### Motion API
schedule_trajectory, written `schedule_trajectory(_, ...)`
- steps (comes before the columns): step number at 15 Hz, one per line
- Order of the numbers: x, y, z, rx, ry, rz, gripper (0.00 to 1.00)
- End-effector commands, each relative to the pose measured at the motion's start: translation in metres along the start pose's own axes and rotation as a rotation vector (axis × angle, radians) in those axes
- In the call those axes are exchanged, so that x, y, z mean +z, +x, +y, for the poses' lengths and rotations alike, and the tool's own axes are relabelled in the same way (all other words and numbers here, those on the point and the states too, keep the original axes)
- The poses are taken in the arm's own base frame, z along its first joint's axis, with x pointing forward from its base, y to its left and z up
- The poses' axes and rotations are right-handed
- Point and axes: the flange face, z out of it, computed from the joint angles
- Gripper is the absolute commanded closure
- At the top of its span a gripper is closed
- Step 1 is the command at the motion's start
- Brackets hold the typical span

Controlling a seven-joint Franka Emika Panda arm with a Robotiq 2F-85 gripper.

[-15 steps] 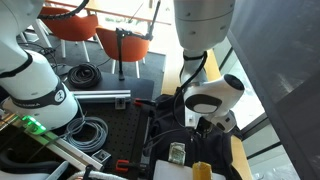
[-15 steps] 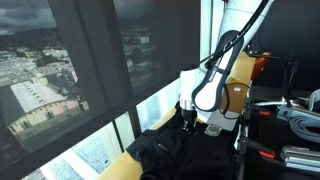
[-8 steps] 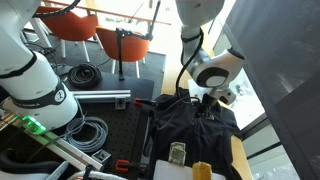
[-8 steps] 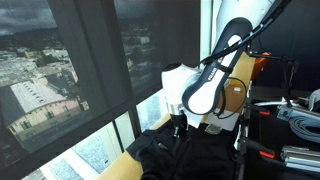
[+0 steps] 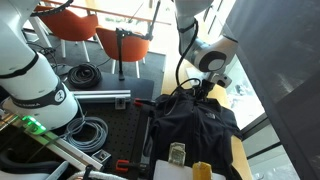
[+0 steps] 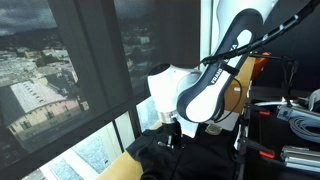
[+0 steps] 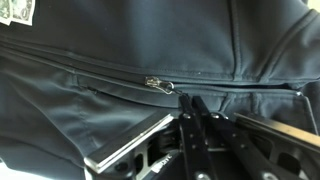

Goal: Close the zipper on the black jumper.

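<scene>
In the wrist view the zipper (image 7: 95, 72) runs in from the left edge as a thin, joined seam across the black jumper (image 7: 120, 130). It ends at a small metal slider (image 7: 158, 83) just left of centre. Immediately right of the slider, the gripper (image 7: 196, 103) enters from the bottom edge with its fingers pressed together (whether they have hold of the slider is too small to tell). Right of the fingers a line carries on toward the right edge, and I cannot tell whether that stretch is joined or open. In an exterior view the black jumper (image 5: 190, 125) lies spread in the lower middle of the frame, with the gripper (image 5: 203, 90) at its upper end. My judgement is that most of the front looks closed, with probably only a short run near the garment's upper end left to pull.
</scene>
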Motion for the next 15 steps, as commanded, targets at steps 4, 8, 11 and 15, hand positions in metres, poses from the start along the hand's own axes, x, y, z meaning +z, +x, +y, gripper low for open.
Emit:
schedule_trajectory(4,-0.014,0.012,-0.050,-0.033,-0.006,0.005,0.98)
schedule_trajectory(8,-0.009,0.021,-0.069,-0.048,0.009,0.000,0.98)
schedule_trajectory(11,-0.005,0.027,-0.083,-0.060,0.026,0.000,0.98)
schedule_trajectory(15,0.003,0.030,-0.102,-0.080,0.050,-0.015,0.98)
